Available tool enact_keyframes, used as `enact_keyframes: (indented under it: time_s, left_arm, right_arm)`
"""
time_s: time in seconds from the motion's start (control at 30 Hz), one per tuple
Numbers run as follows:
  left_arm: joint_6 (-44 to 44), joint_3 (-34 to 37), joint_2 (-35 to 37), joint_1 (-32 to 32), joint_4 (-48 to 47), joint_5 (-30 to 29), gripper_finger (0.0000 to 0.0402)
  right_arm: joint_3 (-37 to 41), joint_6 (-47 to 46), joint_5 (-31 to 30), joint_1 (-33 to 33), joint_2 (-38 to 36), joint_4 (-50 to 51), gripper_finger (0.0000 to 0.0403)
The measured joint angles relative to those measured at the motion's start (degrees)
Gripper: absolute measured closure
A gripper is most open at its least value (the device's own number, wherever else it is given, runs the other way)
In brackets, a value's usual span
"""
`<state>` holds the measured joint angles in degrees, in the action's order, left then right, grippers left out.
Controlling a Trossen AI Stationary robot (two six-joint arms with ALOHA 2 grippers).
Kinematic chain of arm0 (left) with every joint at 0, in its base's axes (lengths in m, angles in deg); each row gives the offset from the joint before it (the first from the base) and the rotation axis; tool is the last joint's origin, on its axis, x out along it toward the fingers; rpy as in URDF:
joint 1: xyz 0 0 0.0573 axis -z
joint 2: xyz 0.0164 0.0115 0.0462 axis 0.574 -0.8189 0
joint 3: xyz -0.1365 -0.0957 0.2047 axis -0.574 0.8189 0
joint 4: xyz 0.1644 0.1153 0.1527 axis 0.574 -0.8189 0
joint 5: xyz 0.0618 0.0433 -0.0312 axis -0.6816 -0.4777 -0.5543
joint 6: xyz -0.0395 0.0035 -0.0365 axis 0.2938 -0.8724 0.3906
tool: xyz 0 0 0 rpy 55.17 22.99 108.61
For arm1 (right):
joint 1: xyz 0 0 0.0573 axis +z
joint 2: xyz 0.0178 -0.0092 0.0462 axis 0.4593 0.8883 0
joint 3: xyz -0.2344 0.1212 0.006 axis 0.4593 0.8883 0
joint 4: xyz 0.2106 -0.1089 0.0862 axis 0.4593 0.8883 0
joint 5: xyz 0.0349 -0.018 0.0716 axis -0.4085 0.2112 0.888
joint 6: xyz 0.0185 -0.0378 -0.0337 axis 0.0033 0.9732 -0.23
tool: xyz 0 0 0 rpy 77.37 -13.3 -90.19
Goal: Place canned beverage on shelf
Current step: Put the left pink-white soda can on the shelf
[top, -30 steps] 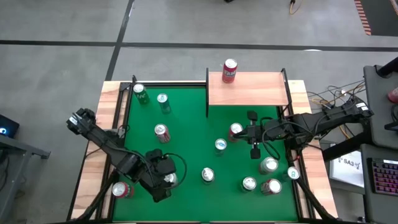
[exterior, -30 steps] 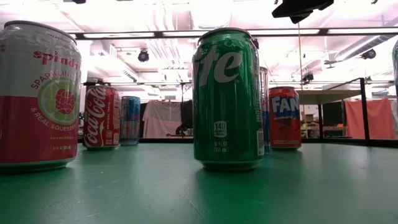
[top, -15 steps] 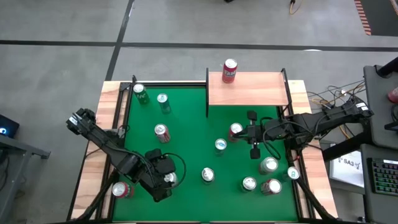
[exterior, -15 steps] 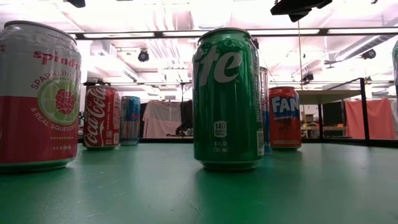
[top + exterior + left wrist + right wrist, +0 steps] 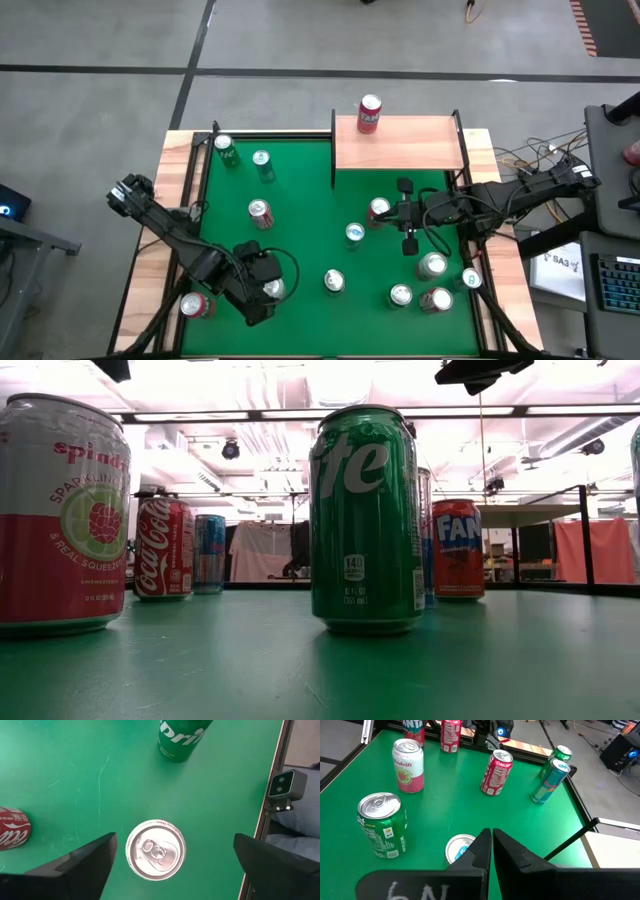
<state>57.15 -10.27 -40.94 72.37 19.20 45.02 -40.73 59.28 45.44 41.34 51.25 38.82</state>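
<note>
The shelf (image 5: 398, 143), a light-wood board on black posts, stands at the table's far edge, and a red can (image 5: 370, 113) stands on its far left corner. Near the front left, my left gripper (image 5: 265, 292) hangs over an upright Spindrift can (image 5: 155, 850), pointing steeply down. It is open wide, with one finger on each side of the can's top and a clear gap to both. My right gripper (image 5: 392, 213) is shut and holds nothing. It hovers right of centre, above a red can (image 5: 378, 209) and a blue-topped one (image 5: 459, 847).
Several more cans stand about the green tabletop (image 5: 300, 180): a Sprite can (image 5: 182, 737) just beyond the left gripper, a red cola can (image 5: 12, 827) beside it, and a cluster at front right (image 5: 430, 290). A small camera (image 5: 285, 785) sits on the table's front edge.
In the low view, the dark tip of my left gripper, above the Spindrift can at the top left, now shows larger and farther over. Neither arm has travelled and no can has moved.
</note>
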Motion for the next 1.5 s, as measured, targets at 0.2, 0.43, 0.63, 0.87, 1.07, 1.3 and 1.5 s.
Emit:
enact_keyframes:
  time_s: [0.2, 0.43, 0.63, 0.87, 1.07, 1.3, 1.5]
  left_arm:
    - [2.69, 0.00, -0.09, -0.02, 4.46, 0.42, 0.0033]
    - [-0.64, 0.11, -3.18, 0.00, 2.43, 1.55, 0.0046]
    - [-1.82, 0.39, -5.37, 0.00, 1.00, 2.01, 0.0046]
    - [-1.50, 0.74, -6.64, 0.00, -2.60, 2.14, 0.0047]
    - [-0.89, 1.68, -6.64, 0.00, -2.62, 1.89, 0.0047]
    - [-0.86, 3.03, -6.67, 0.00, -2.57, 0.71, 0.0047]
    - [-0.41, 5.49, -6.67, 0.02, 0.56, 0.91, 0.0047]
  right_arm:
    - [0.00, 0.00, 0.01, 0.00, 0.00, -0.02, 0.0394]
    - [-0.02, 0.17, 0.01, 0.00, 0.00, -0.41, 0.0394]
    - [-0.02, 0.33, 0.01, 0.00, 0.00, -0.43, 0.0394]
    - [-0.02, 0.61, 0.01, 0.00, 0.00, -0.44, 0.0394]
    - [0.00, 0.61, 0.00, -0.01, 0.00, -0.48, 0.0394]
    - [0.00, 0.59, 0.00, -0.01, 0.00, -0.57, 0.0394]
    - [0.02, 0.50, 0.00, 0.00, 0.11, -0.63, 0.0394]
